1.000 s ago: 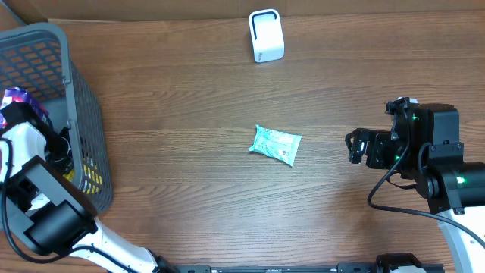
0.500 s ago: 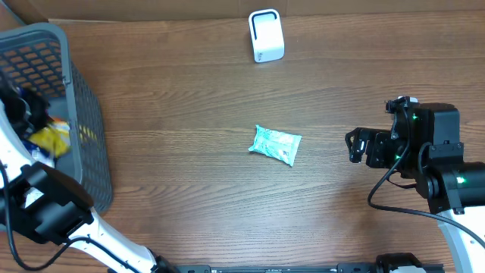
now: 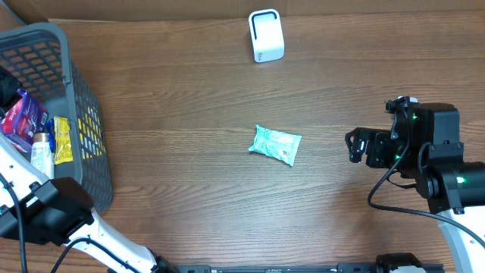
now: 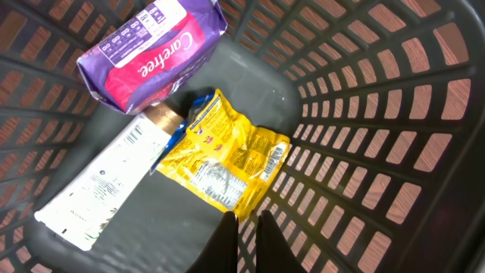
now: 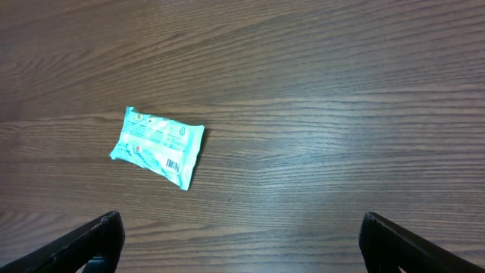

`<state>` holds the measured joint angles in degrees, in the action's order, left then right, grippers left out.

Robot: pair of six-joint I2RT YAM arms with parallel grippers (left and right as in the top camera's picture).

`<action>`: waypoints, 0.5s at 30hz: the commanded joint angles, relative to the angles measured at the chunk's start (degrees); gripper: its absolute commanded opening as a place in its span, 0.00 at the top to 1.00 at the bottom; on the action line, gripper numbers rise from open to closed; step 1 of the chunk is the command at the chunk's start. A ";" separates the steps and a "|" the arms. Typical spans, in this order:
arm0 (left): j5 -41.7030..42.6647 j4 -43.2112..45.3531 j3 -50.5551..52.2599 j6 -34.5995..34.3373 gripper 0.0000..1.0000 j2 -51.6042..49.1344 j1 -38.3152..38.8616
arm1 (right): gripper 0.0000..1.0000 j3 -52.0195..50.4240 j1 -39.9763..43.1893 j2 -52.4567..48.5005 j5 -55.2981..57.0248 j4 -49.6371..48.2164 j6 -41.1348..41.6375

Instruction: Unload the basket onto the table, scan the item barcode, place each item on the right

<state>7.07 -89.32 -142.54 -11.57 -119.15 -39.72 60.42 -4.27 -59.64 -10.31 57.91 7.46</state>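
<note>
1. The right gripper (image 5: 241, 231) hangs over the wooden counter (image 5: 341, 91) with its jaws spread wide, holding nothing.
2. The teal packet (image 5: 157, 146) lies flat mid-counter, to that gripper's left and well apart from it.
3. The left gripper (image 4: 244, 241) is pinched closed on nothing high over the grey basket (image 4: 394, 114), its tips well above a yellow pouch (image 4: 227, 163).
4. The white scanner (image 3: 266, 35) stands at the far edge.

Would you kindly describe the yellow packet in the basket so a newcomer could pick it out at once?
Find the grey mesh basket at the left end of the table. On its floor, the yellow packet lies nearest the side wall, against a white tube, with a purple pack beyond. It alone is bright yellow and crinkled.
</note>
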 commanded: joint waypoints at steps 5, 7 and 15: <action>0.24 -0.74 0.74 0.81 0.52 0.63 0.44 | 0.00 1.03 -0.26 -0.02 -0.55 -0.35 -0.04; 0.13 -0.85 2.54 0.37 0.19 0.50 0.44 | 0.00 1.03 -0.26 -0.02 -0.55 -0.42 -0.04; -3.21 5.11 20.22 -8.35 0.00 0.37 0.37 | 0.00 1.03 -0.26 -0.02 -0.52 -0.13 -0.07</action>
<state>5.78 -85.91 -127.70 -15.05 -119.15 -39.72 60.42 -4.27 -59.64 -10.31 57.89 7.46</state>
